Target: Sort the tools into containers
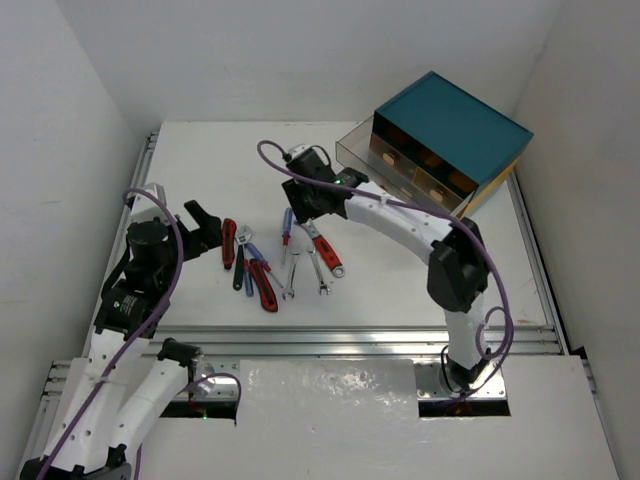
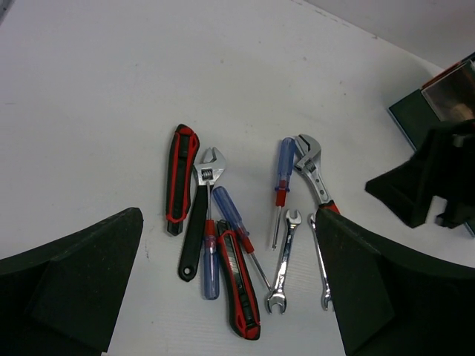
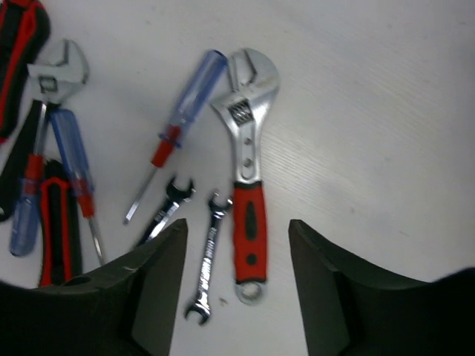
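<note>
The right gripper (image 3: pixel 237 297), jaws parted and empty, is pictured above the red-handled wrench (image 3: pixel 249 219) lying well below its fingers on the tabletop (image 3: pixel 386 111), where the slim spanner (image 3: pixel 210 259) just beside could be pinched along with it.

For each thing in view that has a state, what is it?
Left gripper: open, empty.
Right gripper: open, well above the red wrench, not gripping it.
Red wrench: lying flat, unheld.
Smoky drawer: pulled out.
Orange drawers: pushed in.
</note>
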Controlling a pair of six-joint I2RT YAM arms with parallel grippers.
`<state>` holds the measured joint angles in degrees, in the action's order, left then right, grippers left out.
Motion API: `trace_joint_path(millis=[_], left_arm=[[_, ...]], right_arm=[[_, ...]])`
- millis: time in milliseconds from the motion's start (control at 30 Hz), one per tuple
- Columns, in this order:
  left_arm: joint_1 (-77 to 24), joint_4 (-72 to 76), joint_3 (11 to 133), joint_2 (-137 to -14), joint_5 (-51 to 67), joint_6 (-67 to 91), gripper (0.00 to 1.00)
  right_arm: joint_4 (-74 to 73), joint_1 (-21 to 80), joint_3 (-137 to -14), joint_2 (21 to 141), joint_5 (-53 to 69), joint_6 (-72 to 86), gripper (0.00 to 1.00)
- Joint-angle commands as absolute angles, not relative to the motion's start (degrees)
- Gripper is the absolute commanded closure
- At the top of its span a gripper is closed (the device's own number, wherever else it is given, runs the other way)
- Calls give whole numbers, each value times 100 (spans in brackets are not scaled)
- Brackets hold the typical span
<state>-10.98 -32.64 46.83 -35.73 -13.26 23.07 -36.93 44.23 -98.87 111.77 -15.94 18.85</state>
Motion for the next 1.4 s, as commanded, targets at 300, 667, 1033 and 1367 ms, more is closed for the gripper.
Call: trace_joint_path(millis=[300, 667, 1033, 1367], left_arm=[[-1143, -3129, 4755, -3463, -1494, 2391, 0], [-1143, -3085, 4729, -3322, -1389, 2356, 0], [-1151, -3085, 4720, -3331, -1397, 2364, 0], [-1151, -3698, 5105, -4296, -2057, 2803, 0]], right_arm=[[-3418, 4878, -11354, 13244, -1934, 3366, 52], [-3770, 4843, -12173, 14352, -2127, 3568, 53], [-3024, 4834, -11847, 13388, -1012, 3006, 92], [-3286, 4035, -10364, 10461, -1115, -428, 85]])
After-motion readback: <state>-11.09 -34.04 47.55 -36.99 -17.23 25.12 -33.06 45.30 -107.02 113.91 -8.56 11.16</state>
